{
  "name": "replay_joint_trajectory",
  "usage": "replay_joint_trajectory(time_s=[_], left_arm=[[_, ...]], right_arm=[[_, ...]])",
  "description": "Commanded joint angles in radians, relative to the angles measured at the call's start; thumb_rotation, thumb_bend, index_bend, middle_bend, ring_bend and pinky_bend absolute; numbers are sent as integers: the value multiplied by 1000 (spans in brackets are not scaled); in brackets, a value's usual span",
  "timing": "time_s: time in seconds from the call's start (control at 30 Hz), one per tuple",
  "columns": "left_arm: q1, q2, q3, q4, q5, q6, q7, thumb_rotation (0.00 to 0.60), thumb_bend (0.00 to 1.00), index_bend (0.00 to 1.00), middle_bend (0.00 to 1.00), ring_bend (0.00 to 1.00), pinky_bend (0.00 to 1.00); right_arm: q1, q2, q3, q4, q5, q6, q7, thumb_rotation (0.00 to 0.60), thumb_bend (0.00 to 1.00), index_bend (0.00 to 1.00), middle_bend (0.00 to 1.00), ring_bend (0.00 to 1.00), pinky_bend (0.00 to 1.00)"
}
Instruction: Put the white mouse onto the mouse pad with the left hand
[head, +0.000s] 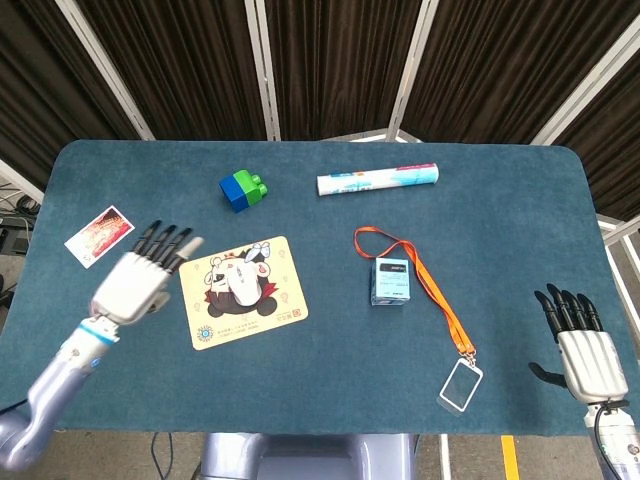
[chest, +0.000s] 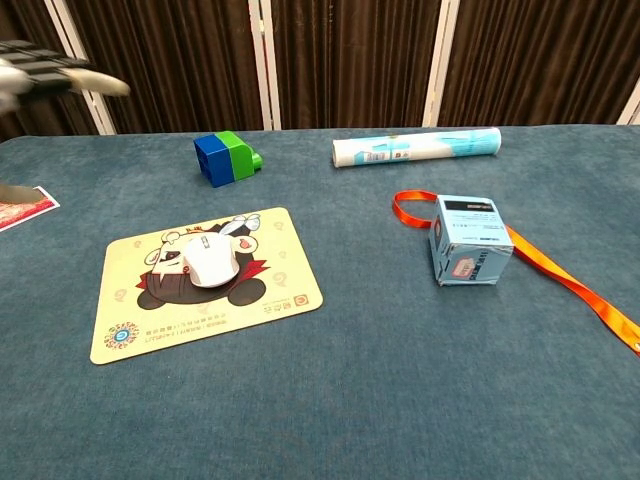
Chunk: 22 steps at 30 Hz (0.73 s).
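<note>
Dark curtains with white poles stand behind a table (head: 520, 200) covered in blue-green cloth. Over its left part the left hand (head: 135, 282) is raised, fingers spread apart and holding nothing; in the chest view only its blurred fingertips (chest: 50, 78) show at the upper left corner. Just to the right of this hand lies the mouse pad (head: 275, 305), flat on the cloth, with a cartoon picture on it. The white mouse (head: 243, 284) rests on the middle of the pad, apart from the hand. Beyond the pad, a red and white card (head: 99, 235) lies near the left edge, and a blue and green block (head: 243, 188) stands further back. A white tube with printed label (head: 378, 179) lies on its side near the far edge. At the centre right stands a small light blue box (head: 392, 279); it is closed, so what is inside cannot be seen. An orange lanyard (head: 440, 295) curves around the box and ends in a clear badge holder (head: 460, 384). The right hand (head: 583, 350) is held still above the near right corner, fingers stretched and apart, empty.
</note>
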<state>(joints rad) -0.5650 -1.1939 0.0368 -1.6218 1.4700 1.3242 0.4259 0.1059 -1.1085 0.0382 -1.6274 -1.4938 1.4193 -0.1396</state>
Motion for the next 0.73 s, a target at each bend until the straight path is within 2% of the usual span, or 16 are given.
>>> replay_joint_trajectory(time_s=[0.03,0.23,0.33,0.47,0.73], left_arm=[[154,-7,18,1,-30,172,4,600,217,1,0,0,0],[267,1,32,11,-72,247,-57,600,218,0,0,0,0],[304,9,44,17,-61,263,-86,600,220,0,0,0,0],[336,-7,35,47,-36,301,-84,600,219,0,0,0,0],[334,-8,-5,24,-79,238,-21,600,218,0,0,0,0]], right_arm=[[0,-1,0,0,0,1,-1,600,91,0,0,0,0],[-1,-2,0,1,-3,4,-4,600,89,0,0,0,0],[-1,-2,0,0,-2,3,-4,600,89,0,0,0,0],[0,-3,1,-1,-1,2,-6,600,90,0,0,0,0],[2,-4,2,-3,1,-2,-11,600,89,0,0,0,0]])
